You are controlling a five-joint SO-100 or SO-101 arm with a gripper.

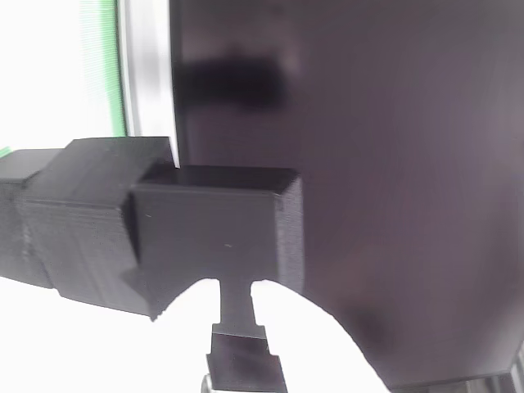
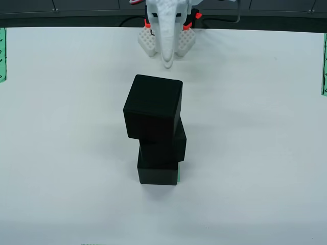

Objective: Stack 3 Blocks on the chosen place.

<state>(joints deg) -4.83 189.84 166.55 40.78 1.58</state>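
Note:
Three black blocks stand in a leaning stack at the table's middle: the bottom block (image 2: 157,172), the middle block (image 2: 164,145) shifted right, and the top block (image 2: 153,104) shifted left and back. A thin green sliver of the chosen place (image 2: 178,177) peeks out at the bottom block's right edge. My white gripper (image 2: 167,62) points nearly level behind the stack, apart from it; its jaws cannot be made out. In the close view, a sharp black block (image 1: 214,237) and another (image 1: 74,221) sit beside a large blurred dark face (image 1: 377,164), with green stripes (image 1: 102,65) at upper left.
The arm's white base (image 2: 166,38) sits at the table's far edge. Narrow green strips with black symbols lie at the left edge (image 2: 2,53) and right edge (image 2: 324,64). White tabletop (image 2: 61,153) spreads open on both sides of the stack.

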